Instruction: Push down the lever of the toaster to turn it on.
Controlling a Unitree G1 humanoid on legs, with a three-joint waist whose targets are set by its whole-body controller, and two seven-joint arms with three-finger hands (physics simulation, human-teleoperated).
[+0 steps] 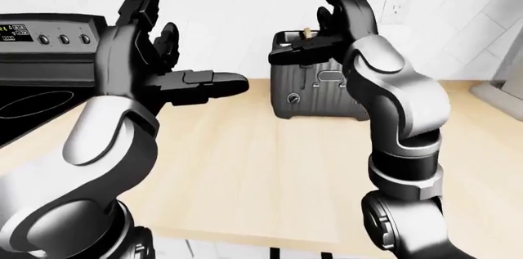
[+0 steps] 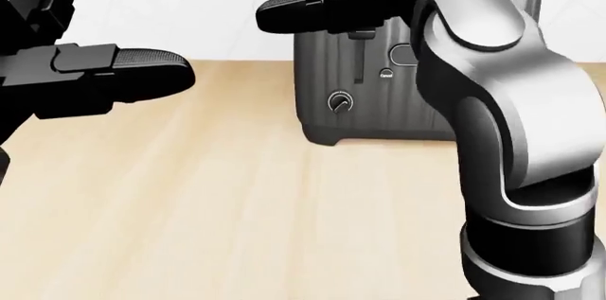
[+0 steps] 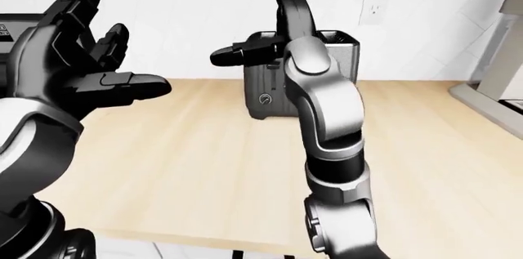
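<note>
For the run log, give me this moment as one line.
right robot hand: open, raised in front of toaster top | left robot hand: open, empty, raised over counter | left lever: up, not pressed

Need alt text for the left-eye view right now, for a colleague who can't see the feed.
The right hand, fingers spread, is raised in front of the top of the dark toaster on the wooden counter. The left hand is raised, open, at the view's left, holding nothing, with a stove behind it.
</note>
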